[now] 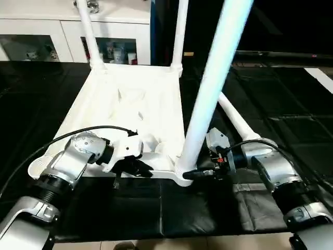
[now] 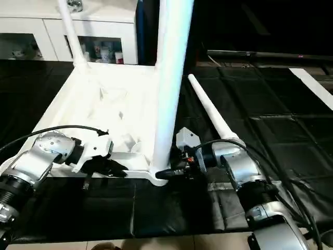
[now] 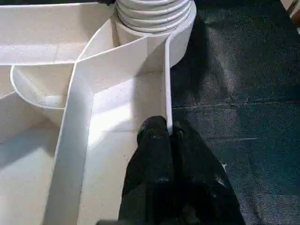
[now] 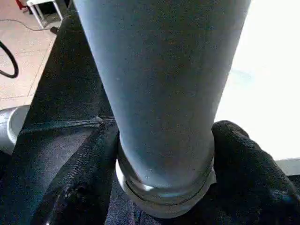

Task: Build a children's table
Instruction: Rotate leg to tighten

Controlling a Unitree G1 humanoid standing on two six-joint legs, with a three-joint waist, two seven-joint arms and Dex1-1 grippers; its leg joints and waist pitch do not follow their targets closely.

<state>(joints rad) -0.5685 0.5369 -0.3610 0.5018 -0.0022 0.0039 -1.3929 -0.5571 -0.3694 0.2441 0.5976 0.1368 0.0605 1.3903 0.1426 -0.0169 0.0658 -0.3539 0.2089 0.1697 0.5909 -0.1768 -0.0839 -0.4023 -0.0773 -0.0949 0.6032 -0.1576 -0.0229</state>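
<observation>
The white tabletop (image 1: 130, 104) lies upside down on the black mat, ribs showing. Upright legs stand in its far left socket (image 1: 88, 36) and far right socket (image 1: 179, 31). A third leg (image 1: 213, 83) rises from the near right corner socket. My right gripper (image 1: 193, 175) is closed around this leg's ringed base (image 4: 164, 93), one black finger (image 4: 243, 164) on each side. My left gripper (image 1: 136, 167) is shut on the tabletop's near rim wall (image 3: 166, 84), which it pinches between its fingertips (image 3: 154, 136). A fourth leg (image 1: 237, 117) lies loose on the mat to the right.
A black mat (image 1: 270, 94) covers the work surface, with a seam near its front edge. A white cabinet (image 1: 52, 36) with glass doors stands behind the tabletop. Black cables run from both forearms. Light floor shows below the mat's front edge.
</observation>
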